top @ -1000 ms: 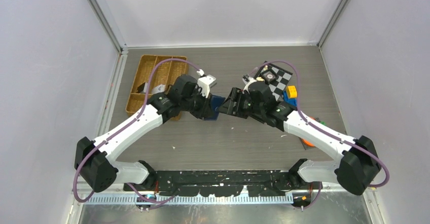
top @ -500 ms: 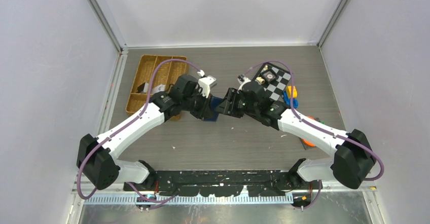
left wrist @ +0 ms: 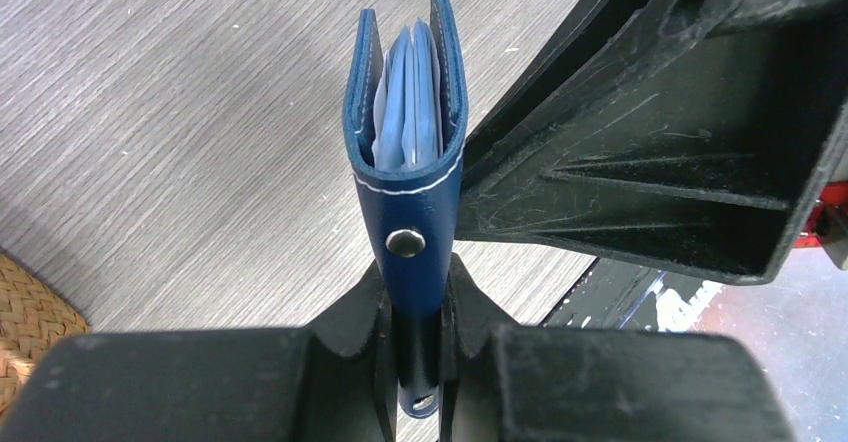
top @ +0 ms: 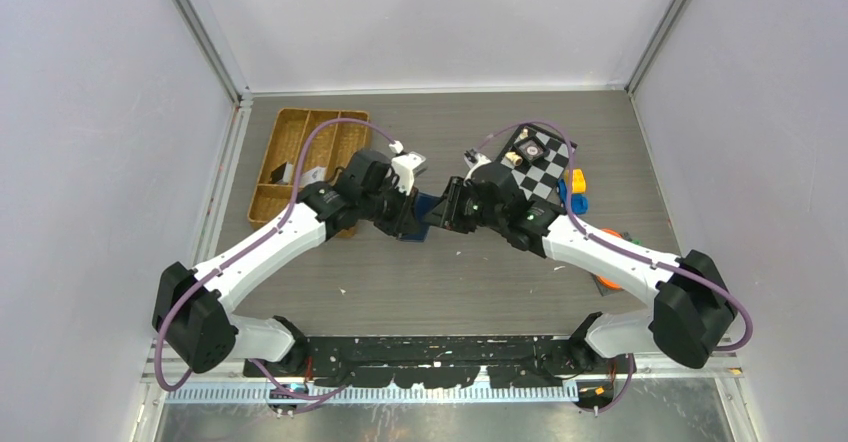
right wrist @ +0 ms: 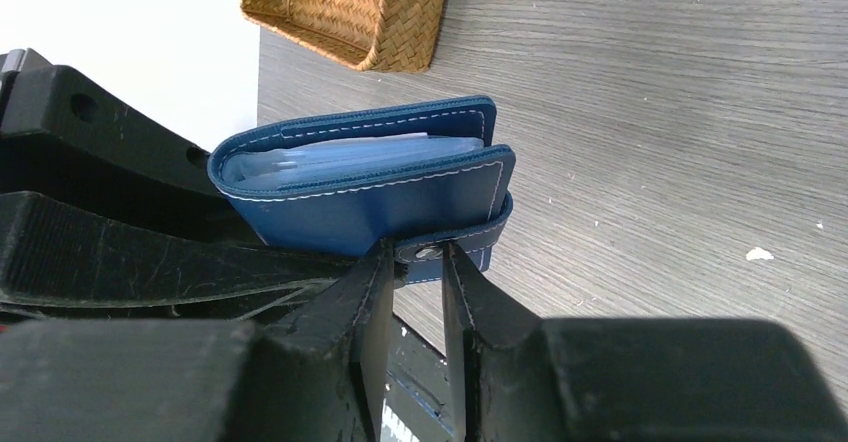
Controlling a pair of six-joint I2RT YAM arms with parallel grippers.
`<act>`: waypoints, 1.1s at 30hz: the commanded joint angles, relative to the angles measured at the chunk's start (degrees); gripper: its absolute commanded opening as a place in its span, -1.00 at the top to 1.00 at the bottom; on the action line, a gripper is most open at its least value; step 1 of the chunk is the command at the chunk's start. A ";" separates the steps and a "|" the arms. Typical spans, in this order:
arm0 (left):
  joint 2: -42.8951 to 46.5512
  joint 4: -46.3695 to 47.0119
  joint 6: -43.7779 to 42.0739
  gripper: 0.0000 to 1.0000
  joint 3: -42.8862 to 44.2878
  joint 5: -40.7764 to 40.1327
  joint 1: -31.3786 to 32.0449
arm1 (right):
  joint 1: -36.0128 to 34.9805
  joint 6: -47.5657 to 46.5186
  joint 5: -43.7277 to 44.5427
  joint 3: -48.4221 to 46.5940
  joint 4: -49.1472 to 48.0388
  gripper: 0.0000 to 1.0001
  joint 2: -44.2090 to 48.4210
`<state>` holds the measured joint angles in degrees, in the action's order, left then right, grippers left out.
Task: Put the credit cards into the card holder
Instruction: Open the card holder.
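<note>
Right claw [right wrist: 415,257] closer, grip unclear; left claw [left wrist: 418,297] tight on edge-up card holder [left wrist: 405,207], fold near, mouth outward.

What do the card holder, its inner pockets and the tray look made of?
Card holder: navy leather or faux leather, smooth and matte, with white edge stitching and a shiny metal snap stud. Inner pockets: probably thin pale-blue plastic, judging by their translucent sheen. Tray: tan wicker or rattan, with a visible basket weave.
</note>
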<state>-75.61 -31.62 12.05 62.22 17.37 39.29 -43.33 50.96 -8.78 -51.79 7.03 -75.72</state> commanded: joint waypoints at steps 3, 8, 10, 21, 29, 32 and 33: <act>2.83 1.83 0.87 1.00 0.35 2.86 0.18 | 0.51 -2.34 11.19 1.24 3.61 0.48 -2.57; 2.79 1.79 0.95 1.00 0.24 2.30 0.10 | 0.47 -2.48 13.11 1.42 4.90 0.60 -2.68; 2.91 1.82 0.93 1.00 0.22 1.87 0.03 | 0.48 -2.61 14.12 1.66 5.64 0.65 -2.76; 3.09 1.76 1.30 1.00 -0.07 0.63 -0.42 | 0.53 -2.86 18.96 3.20 8.03 0.99 -0.85; 2.69 1.68 1.63 1.00 -0.23 -0.47 -0.48 | 0.83 -7.45 19.46 3.65 10.26 0.86 6.82; 2.24 2.09 3.03 1.00 -0.54 0.02 -0.61 | 1.86 -10.40 18.16 3.72 12.61 0.41 11.51; 2.12 2.71 4.03 1.00 -0.88 0.78 -0.62 | 2.38 -11.10 16.90 3.87 13.11 0.27 12.95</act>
<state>-74.72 -31.22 13.52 61.23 16.93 39.09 -42.22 44.66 8.29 -47.42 18.55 -68.90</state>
